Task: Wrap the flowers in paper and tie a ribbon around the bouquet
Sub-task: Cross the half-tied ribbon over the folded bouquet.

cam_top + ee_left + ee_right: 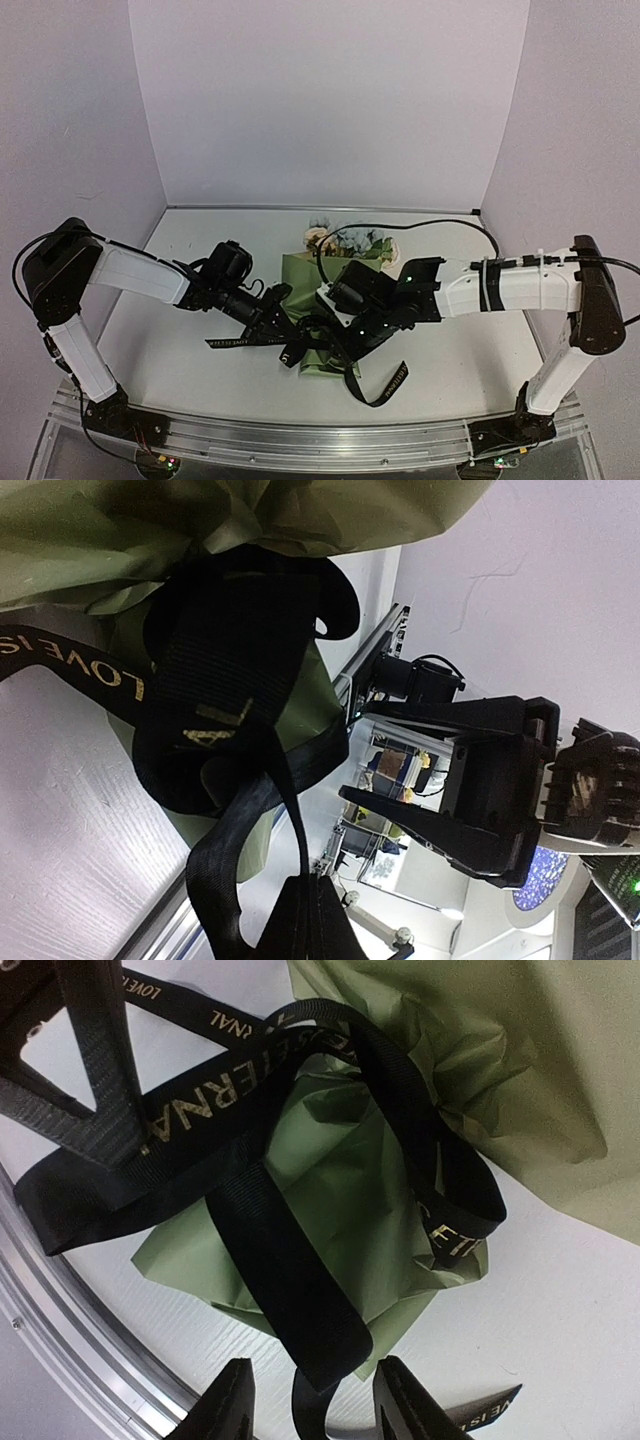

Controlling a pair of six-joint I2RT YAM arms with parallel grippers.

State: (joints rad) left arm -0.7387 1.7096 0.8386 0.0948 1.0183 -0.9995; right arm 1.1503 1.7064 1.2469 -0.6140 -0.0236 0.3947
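**Status: wrapping complete; tying in progress.**

1. **Wrapping.** The paper (pixel 298 272) is closed into a cone around the flowers (pixel 345 240). Their cream heads show at the far end of the bouquet (pixel 340 1190). The bouquet lies flat on the bench (pixel 180 300) with its narrow end toward the arm bases. No further folding appears necessary.

2. **Ribbon.** The ribbon (pixel 300 1300) passes around the gathered narrow end of the bouquet in slack loops that cross one another on top of it. The loops stand off the paper. Whether a knot has been formed cannot be told. One lettered tail lies on the bench to the left of the bouquet, and a second lies to its near right.

3. **Left pincer** (pixel 310 920). The fingers are together, clamped on a ribbon strand just beside the bouquet's narrow end, on its left.

4. **Right pincer** (pixel 312 1372). The fingers are apart over the bouquet's narrow end. One ribbon strand runs through the gap without visible contact on either finger.

5. **Outstanding, as judged.** Take hold of the free strand, draw the loops tight on the bouquet, and complete the knot or bow. The slack loops may slide off the tapered end when pulled.
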